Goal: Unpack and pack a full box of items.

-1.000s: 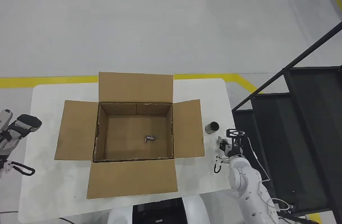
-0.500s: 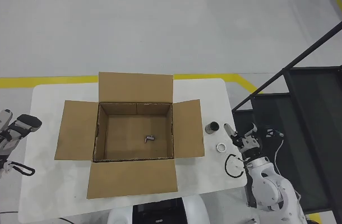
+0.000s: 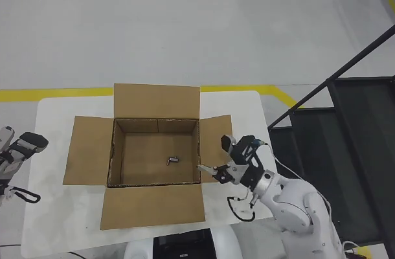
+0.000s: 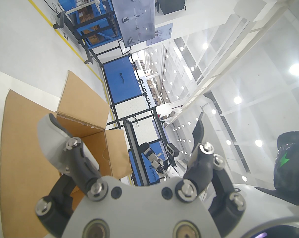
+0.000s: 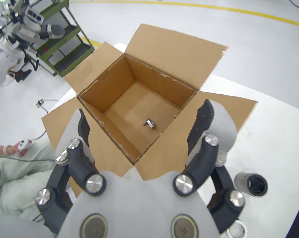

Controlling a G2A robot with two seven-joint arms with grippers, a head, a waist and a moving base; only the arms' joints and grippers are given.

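Deep on the box [image 3: 157,125] floor, one small metal part [image 5: 149,124] awaits unpacking.
Right gripper [image 3: 217,157], released and empty, hangs over the box's right flap; next, likely a reach down inside. Left gripper [image 4: 123,125], also released, sits off the bench [image 3: 236,103] edge.

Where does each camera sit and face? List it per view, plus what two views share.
Top view: above the arms, looking down at table, open box, left gripper off its edge, right gripper over a flap.
Left wrist view: on that wrist, tilted up past a box flap toward the ceiling; own open fingers show.
Right wrist view: on that wrist, facing down into the box; own open fingers show.
Shared: top and right wrist both show the small metal part inside.
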